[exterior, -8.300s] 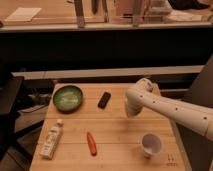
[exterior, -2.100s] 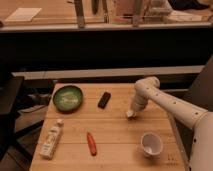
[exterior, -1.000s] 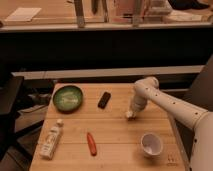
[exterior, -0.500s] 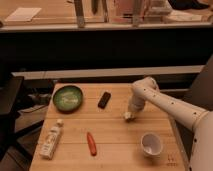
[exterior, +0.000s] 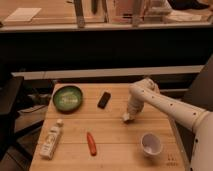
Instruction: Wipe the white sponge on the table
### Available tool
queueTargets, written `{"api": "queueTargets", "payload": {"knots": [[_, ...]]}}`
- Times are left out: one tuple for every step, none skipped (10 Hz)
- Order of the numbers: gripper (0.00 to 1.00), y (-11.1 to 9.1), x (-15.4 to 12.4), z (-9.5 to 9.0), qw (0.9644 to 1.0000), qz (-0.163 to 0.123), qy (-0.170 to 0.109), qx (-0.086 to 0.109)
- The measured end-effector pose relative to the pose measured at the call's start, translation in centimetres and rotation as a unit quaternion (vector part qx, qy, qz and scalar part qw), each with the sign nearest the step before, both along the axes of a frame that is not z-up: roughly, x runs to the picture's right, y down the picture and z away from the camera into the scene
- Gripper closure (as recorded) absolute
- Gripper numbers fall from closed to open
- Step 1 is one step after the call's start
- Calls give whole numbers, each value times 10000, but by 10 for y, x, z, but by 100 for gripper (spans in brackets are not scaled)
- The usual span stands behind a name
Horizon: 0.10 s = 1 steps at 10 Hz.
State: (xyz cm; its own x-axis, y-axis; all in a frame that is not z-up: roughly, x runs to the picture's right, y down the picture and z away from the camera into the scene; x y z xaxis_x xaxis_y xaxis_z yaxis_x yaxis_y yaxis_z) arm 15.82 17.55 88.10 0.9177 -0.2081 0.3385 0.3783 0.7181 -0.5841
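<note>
White sponge (exterior: 128,118) sits right of centre on the counter (exterior: 112,137); I have the gripper (exterior: 130,115) pressed down on it, clamping it, I judge, so it drags flat for wiping.

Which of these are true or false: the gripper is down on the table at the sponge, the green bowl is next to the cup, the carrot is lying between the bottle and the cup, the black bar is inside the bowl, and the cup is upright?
1. The gripper is down at the table, on the white sponge. True.
2. The green bowl is next to the cup. False: the bowl is at the far left corner, the cup near the front right.
3. The carrot lies between the bottle and the cup. True.
4. The black bar is inside the bowl. False: it lies on the table, right of the bowl.
5. The cup is upright. True: its open mouth faces up.
</note>
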Motion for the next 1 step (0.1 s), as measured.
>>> {"api": "queueTargets", "payload": {"knots": [[99, 0, 0, 0, 10000, 23, -5, 6]]}}
